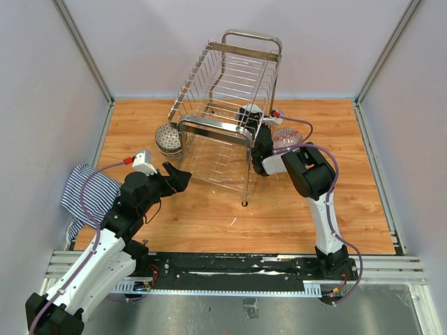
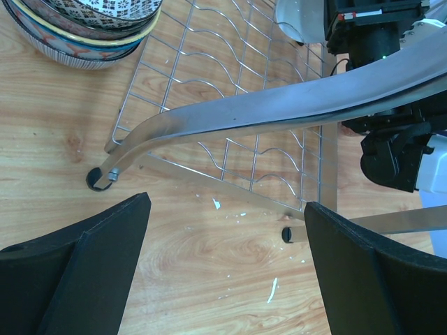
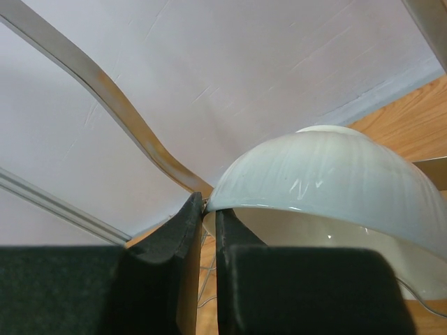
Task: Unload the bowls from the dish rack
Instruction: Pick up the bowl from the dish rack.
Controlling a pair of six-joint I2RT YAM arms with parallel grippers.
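The chrome wire dish rack (image 1: 223, 105) stands mid-table; its thick loop handle (image 2: 265, 112) crosses the left wrist view. My right gripper (image 1: 248, 120) reaches into the rack's right side and is shut (image 3: 208, 209) on the rim of a pale white bowl (image 3: 328, 174), which hangs dome-up and also shows as the white bowl (image 2: 300, 21) in the left wrist view. A stack of patterned bowls (image 1: 168, 139) sits on the table left of the rack. A pinkish bowl (image 1: 287, 137) rests to the rack's right. My left gripper (image 2: 227, 206) is open and holds nothing, well above the wood in front of the rack.
A striped cloth (image 1: 87, 192) lies at the table's left edge. The rack's thin legs (image 2: 98, 178) stand just ahead of the left fingers. Grey walls close in the table on three sides. The right arm's elbow (image 1: 307, 171) sits beside the rack.
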